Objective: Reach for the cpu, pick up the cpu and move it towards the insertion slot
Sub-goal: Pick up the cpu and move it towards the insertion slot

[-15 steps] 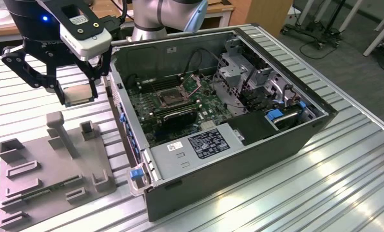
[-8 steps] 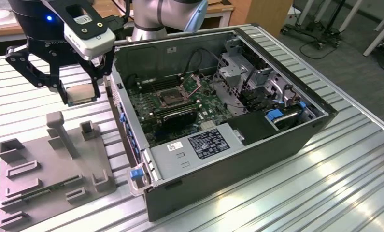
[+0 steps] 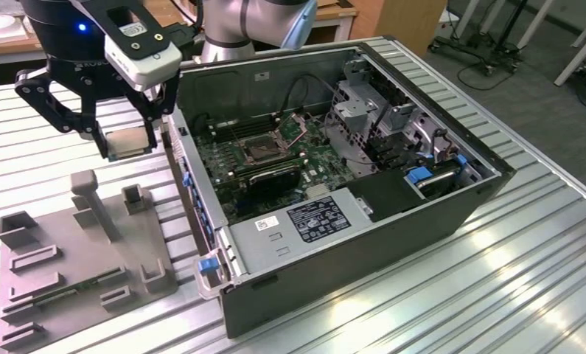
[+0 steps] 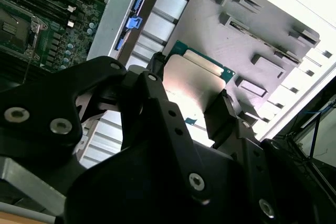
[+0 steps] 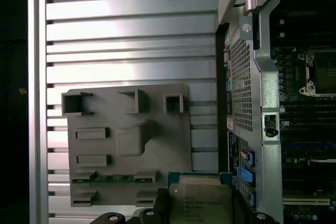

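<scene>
We see the tool pinching the cpu between its two black fingers, raised clear above the desk. In the exterior view the chip hangs over the ribbed metal surface between the grey plastic tray and the open computer case, just beside the case's near side wall.

In both wrist views the cpu shows its silvery top and a thin green rim, with a finger on each of two opposite edges; the chip sits level in the grip.

We note the insertion slot on the motherboard inside the case, a square silver frame with a dark centre, well apart from the held chip. The first wrist view catches the same socket past the perforated case wall.

The tray lies toward the desk's corner at the exterior view's lower left. A long green memory stick lies in one of its recesses; it shows again in the first wrist view.
</scene>
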`<state>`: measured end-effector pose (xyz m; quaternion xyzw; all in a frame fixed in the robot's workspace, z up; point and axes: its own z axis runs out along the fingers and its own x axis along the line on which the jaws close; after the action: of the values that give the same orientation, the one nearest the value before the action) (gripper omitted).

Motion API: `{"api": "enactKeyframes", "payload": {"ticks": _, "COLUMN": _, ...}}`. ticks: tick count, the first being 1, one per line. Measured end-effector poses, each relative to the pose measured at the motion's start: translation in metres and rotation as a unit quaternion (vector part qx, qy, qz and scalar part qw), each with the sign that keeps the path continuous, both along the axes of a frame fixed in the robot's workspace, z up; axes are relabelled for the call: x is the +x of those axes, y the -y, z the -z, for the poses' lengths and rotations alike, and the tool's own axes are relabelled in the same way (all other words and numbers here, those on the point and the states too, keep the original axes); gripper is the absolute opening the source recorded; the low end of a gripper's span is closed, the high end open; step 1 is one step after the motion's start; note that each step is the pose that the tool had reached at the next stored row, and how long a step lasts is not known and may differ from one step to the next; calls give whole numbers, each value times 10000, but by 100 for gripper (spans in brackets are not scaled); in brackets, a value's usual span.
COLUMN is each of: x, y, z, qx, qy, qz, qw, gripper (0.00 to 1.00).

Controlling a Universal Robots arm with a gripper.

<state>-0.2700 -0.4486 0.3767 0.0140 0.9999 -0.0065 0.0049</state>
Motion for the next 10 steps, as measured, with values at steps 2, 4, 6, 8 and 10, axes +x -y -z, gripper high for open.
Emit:
{"api": "enactKeyframes", "payload": {"ticks": 2, "x": 9, "y": 0, "z": 0, "qx": 0, "qy": 0, "qz": 0, "qw": 10000, "gripper": 55}}
{"api": "enactKeyframes", "payload": {"ticks": 4, "x": 19, "y": 0, "z": 0, "qx": 0, "qy": 0, "qz": 0, "qw": 10000, "gripper": 55}}
{"api": "enactKeyframes", "payload": {"ticks": 6, "x": 27, "y": 0, "z": 0, "qx": 0, "qy": 0, "qz": 0, "qw": 10000, "gripper": 55}}
{"api": "enactKeyframes", "payload": {"ticks": 8, "x": 36, "y": 0, "z": 0, "qx": 0, "qy": 0, "qz": 0, "qw": 10000, "gripper": 55}}
{"api": "enactKeyframes", "payload": {"ticks": 10, "x": 45, "y": 0, "z": 0, "qx": 0, "qy": 0, "qz": 0, "qw": 10000, "gripper": 55}}
